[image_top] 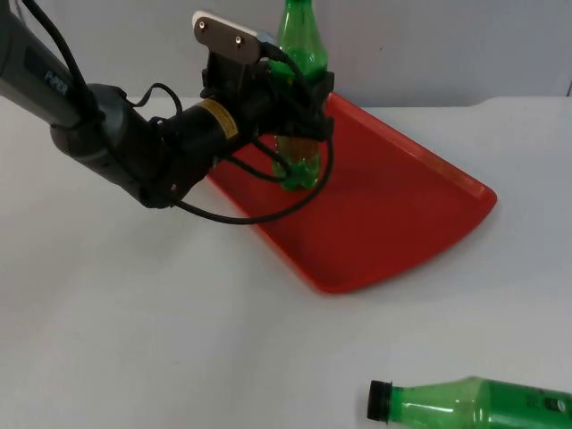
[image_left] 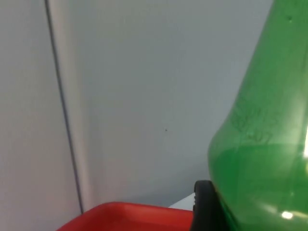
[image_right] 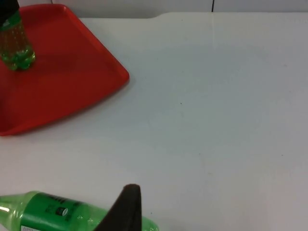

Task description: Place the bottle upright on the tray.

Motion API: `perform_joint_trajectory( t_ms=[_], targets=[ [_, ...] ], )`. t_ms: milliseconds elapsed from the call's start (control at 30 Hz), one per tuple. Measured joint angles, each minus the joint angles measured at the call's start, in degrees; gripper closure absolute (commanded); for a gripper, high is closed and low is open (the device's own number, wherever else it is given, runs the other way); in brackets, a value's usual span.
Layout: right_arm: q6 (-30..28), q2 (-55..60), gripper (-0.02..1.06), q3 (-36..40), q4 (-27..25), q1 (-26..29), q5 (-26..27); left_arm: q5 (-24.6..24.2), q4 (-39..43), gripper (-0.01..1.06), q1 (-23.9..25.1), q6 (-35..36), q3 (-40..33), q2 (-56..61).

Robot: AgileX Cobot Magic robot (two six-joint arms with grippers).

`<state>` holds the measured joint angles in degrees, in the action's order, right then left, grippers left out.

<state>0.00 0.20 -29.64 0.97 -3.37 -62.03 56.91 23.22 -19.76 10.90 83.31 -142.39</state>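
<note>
Top view. Red tray point(image_top: 393, 214): on the white table point(image_top: 134, 340), set at an angle, its far corner close to the grey wall point(image_top: 447, 45). Green bottle point(image_top: 299, 98): upright, its base on the far left part of the tray, neck rising in front of the wall. Left gripper point(image_top: 299, 107): reaching in from the left, fingers pinching the bottle around its middle; the bottle's top shows above the gripper and its base below. Second green bottle point(image_top: 474, 404): lying on its side at the near right edge of the table, black cap point(image_top: 381, 399) pointing left, well apart from the tray.

Left wrist view. Green bottle point(image_left: 262, 139): very close, its curved shoulder against the wall point(image_left: 144, 96). Black fingertip point(image_left: 204, 204): pressed against the bottle's side. Tray rim point(image_left: 125, 216): just beneath.

Right wrist view. Tray point(image_right: 57, 101): on the table point(image_right: 216, 96), with the upright bottle's base point(image_right: 17, 48) standing on it. Lying bottle point(image_right: 62, 211): just beside a black fingertip point(image_right: 126, 207) of the right gripper; whether its fingers are spread or pressed together cannot be told. Right arm waits.
</note>
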Motion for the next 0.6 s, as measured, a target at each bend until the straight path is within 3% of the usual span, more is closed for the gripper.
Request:
perform_joint_trajectory(
  t_ms=[67, 133, 167, 233, 600],
  targets=[
    [0.00, 0.00, -0.01, 0.00, 0.00, 0.00, 0.00, 0.23, 1.10, 0.57, 0.00, 0.00, 0.00, 0.00],
    [0.00, 0.00, -0.01, 0.00, 0.00, 0.00, 0.00, 0.28, 1.38, 0.44, 0.00, 0.00, 0.00, 0.00],
    [0.00, 0.00, -0.01, 0.00, 0.00, 0.00, 0.00, 0.38, 1.64, 0.44, 0.00, 0.00, 0.00, 0.00],
    [0.00, 0.00, -0.01, 0.00, 0.00, 0.00, 0.00, 0.38, 1.98, 0.32, 0.00, 0.00, 0.00, 0.00],
    [0.00, 0.00, -0.01, 0.00, 0.00, 0.00, 0.00, 0.38, 2.46, 0.29, 0.00, 0.00, 0.00, 0.00]
  ],
)
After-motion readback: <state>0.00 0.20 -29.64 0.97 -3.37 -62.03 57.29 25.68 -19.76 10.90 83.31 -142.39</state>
